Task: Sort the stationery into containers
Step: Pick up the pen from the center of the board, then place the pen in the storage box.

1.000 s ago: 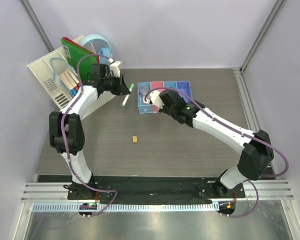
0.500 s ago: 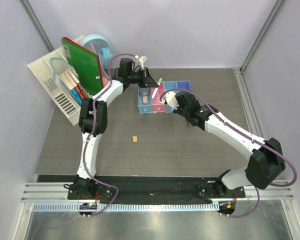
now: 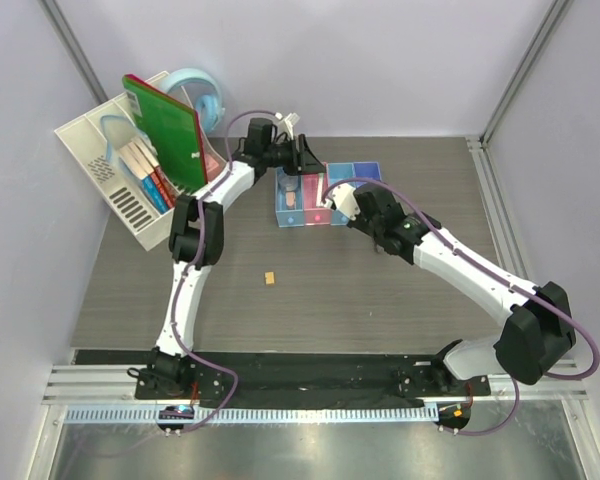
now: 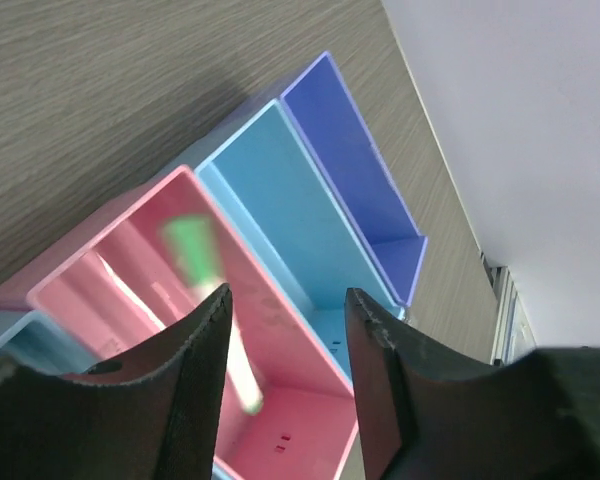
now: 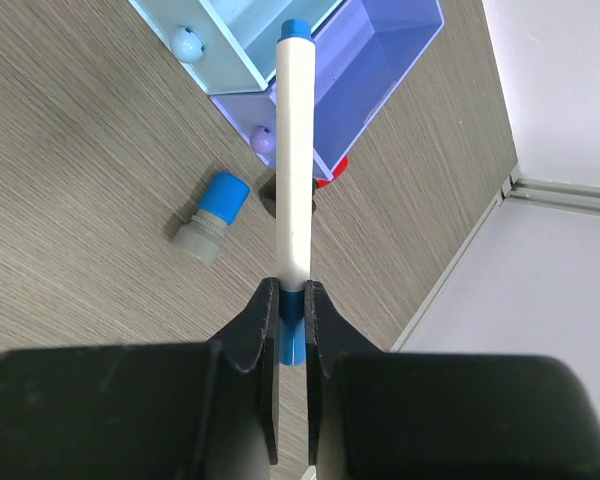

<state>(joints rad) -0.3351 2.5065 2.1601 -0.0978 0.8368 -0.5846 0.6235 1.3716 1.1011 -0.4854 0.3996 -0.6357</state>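
Observation:
In the left wrist view my left gripper [image 4: 285, 300] stands open above the containers, over the pink bin [image 4: 300, 425]. A blurred white pen with a green cap [image 4: 205, 300] lies loose inside that bin, free of the fingers. The blue bin [image 4: 280, 200] and the violet-blue bin [image 4: 355, 150] beside it hold nothing. My right gripper [image 5: 293, 290] is shut on a white pen with a blue cap [image 5: 295, 150], held over the table by the row's end. A blue-grey stubby cylinder [image 5: 210, 217] lies below it, and a red-and-black one [image 5: 332, 176] is partly hidden by the pen. The tiny orange block [image 3: 269, 278] lies alone mid-table.
A white slotted organizer [image 3: 105, 165] with a green book [image 3: 165, 130] leaning in it stands at the back left, with a pair of light-blue headphones behind. The row of containers [image 3: 365, 180] sits at the back centre, both arms crowded around it.
My left arm swung right from the organizer to above the bins and opened, and the green-capped pen dropped into the pink bin. The right gripper drew back slightly to the right with its pen.

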